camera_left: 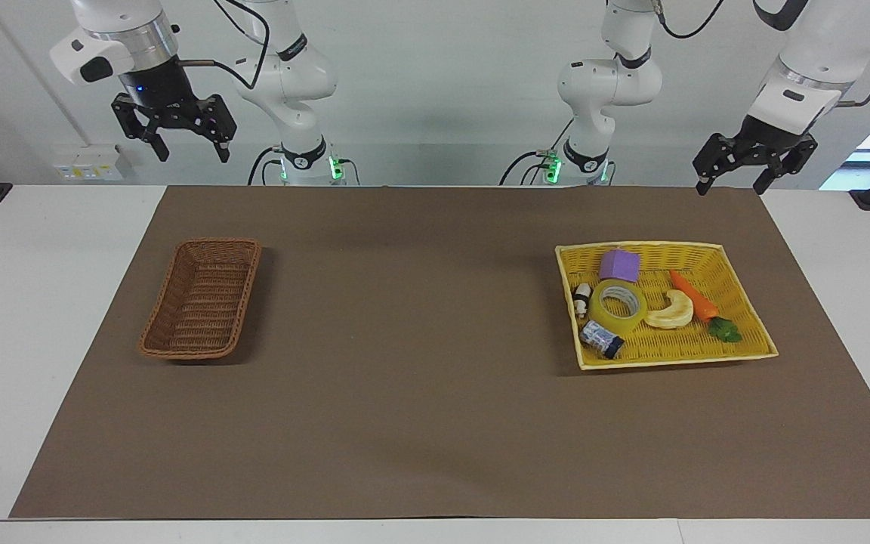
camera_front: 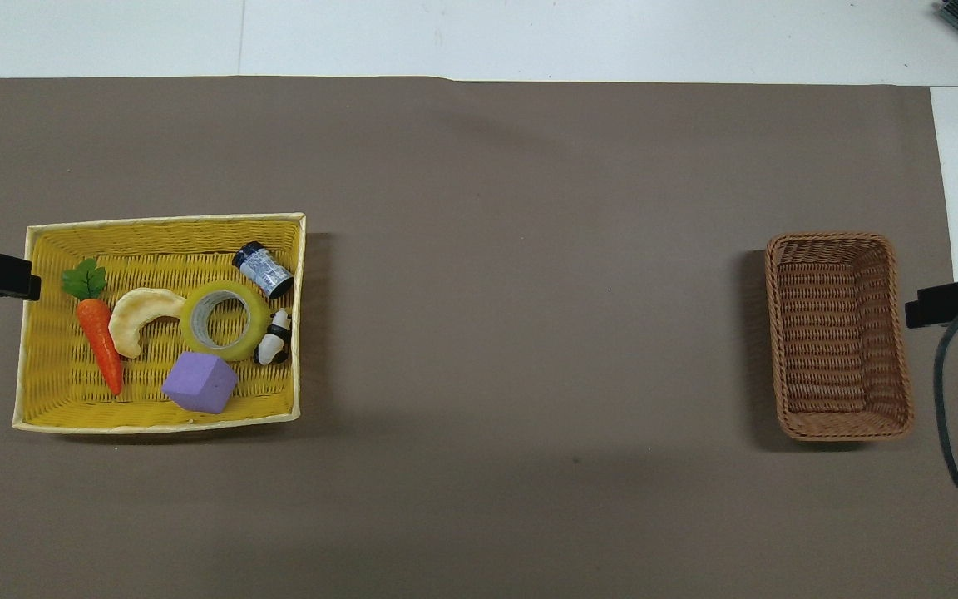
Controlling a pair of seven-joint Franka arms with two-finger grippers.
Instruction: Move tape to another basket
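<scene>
Task not begun: tape (camera_left: 618, 304) lying flat in yellow tray (camera_left: 737, 257) among toys; brown basket (camera_left: 203, 299) empty at right arm's end; left gripper (camera_left: 732, 177) and right gripper (camera_left: 190, 146) raised, jaws spread, holding nothing.

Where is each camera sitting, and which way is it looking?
Facing view: high up across the table, looking back at the robots; parts of both arms show at the top, the left gripper and right gripper raised and open.
Overhead view: high above the robots' end, looking steeply down and forward; only dark gripper tips show at the edges.
Both show the tape lying in the yellow basket and the brown basket, half a turn apart.
</scene>
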